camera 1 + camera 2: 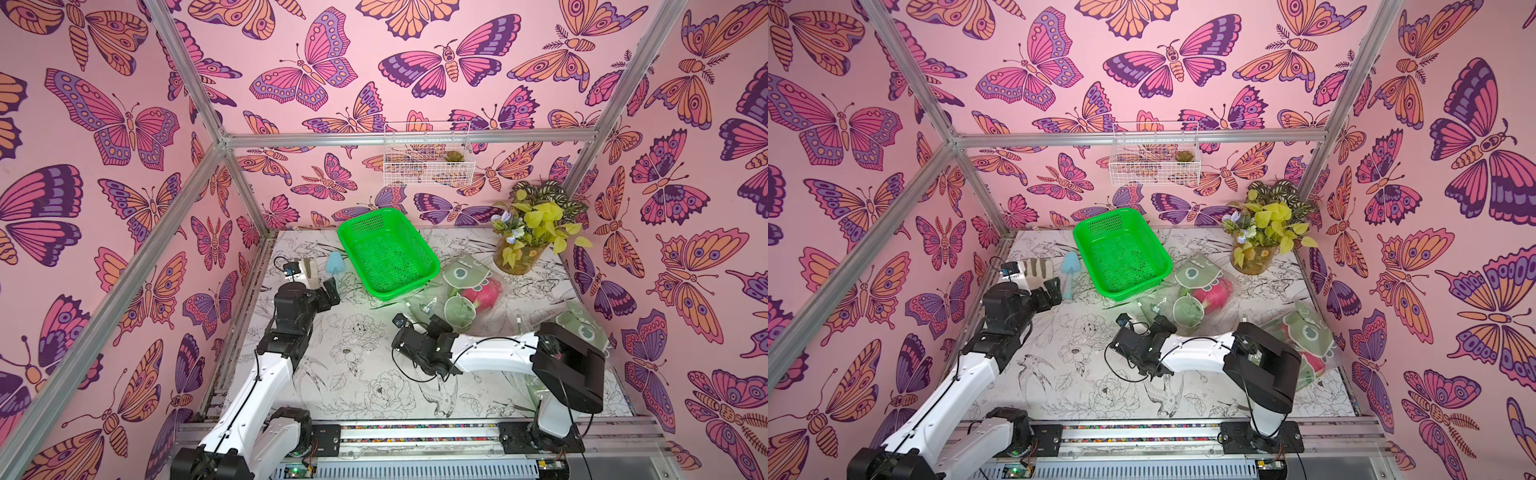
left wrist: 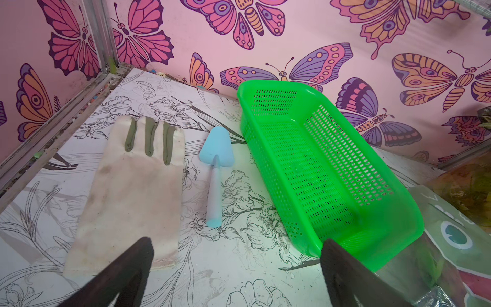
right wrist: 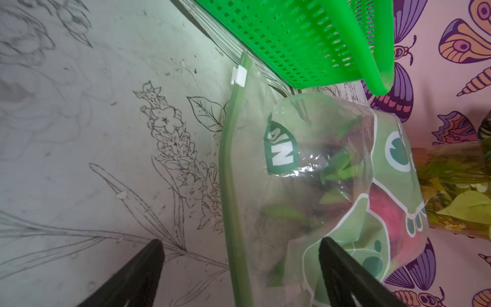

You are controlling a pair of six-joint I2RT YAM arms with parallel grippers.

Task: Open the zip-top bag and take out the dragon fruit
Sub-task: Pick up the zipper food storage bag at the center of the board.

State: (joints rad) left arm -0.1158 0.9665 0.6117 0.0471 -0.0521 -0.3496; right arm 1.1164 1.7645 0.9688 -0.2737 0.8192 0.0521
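Observation:
A clear zip-top bag [image 1: 457, 307] with green cartoon prints lies on the table right of centre, and a magenta dragon fruit [image 1: 484, 293] shows through it. In the right wrist view the bag [image 3: 305, 159] has its green zip strip [image 3: 228, 172] running between my open jaws, with the white slider [image 3: 239, 75] at the strip's far end. The dragon fruit [image 3: 390, 220] shows pink inside. My right gripper [image 3: 240, 244] stands open at the bag's near edge [image 1: 442, 332]. My left gripper [image 1: 330, 291] is open over bare table [image 2: 237, 244], holding nothing.
A green perforated basket [image 1: 386, 253] sits behind the bag, touching it. A cloth glove [image 2: 127, 191] and a blue trowel [image 2: 216, 170] lie at the back left. A potted plant [image 1: 532, 232] stands at the back right. Another printed bag [image 1: 1308, 340] lies behind my right arm.

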